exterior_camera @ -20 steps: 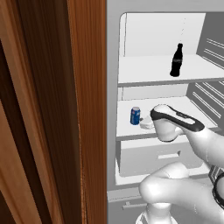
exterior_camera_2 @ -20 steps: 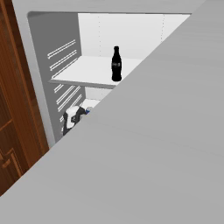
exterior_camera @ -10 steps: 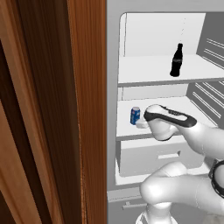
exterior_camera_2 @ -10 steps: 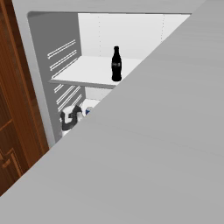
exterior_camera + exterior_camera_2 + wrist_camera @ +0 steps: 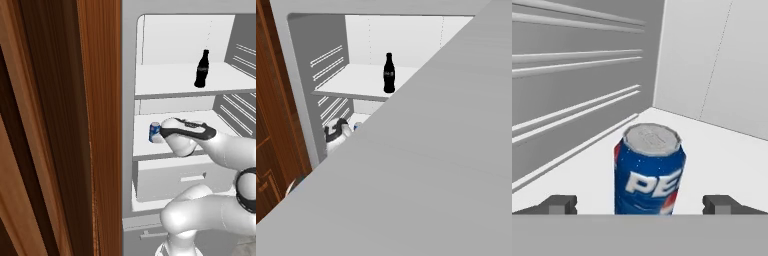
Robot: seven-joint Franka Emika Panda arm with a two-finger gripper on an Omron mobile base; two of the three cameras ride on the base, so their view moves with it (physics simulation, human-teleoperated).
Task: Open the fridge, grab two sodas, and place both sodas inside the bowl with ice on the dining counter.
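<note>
gripper [image 5: 640, 205] is seen spread wide, nothing held; its two dark fingertips [image 5: 559, 204] stand well apart at either side of the can [image 5: 649, 170], with clear gaps between tips and can wall. no contact is shown.

can: blue, upright, silver top with pull tab, white lettering and a red-white mark low on the side. it is placed on the white middle shelf [image 5: 145, 150] of the fridge [image 5: 129, 125], near the shelf's left end in the left base view, where the can [image 5: 155, 132] is partly covered by the arm's wrist just beside it. in the right base view a small blue sliver [image 5: 356, 127] is made out next to the dark-ringed wrist.

bottle [image 5: 201, 69]: slim, black, upright, set on the upper shelf [image 5: 170, 80], well apart from the can and one level above it. also seen in the right base view [image 5: 388, 73], near the front edge of that shelf.

surroundings: white back wall, grey ribbed side wall [image 5: 572, 75] close beside the can. a closed white drawer [image 5: 175, 177] is noted under the middle shelf. brown wooden cabinet [image 5: 55, 125] borders the fridge opening on the left. in the right base view a broad flat grey surface [image 5: 431, 175] runs diagonally across the picture and hides most of the arm and the lower fridge.
</note>
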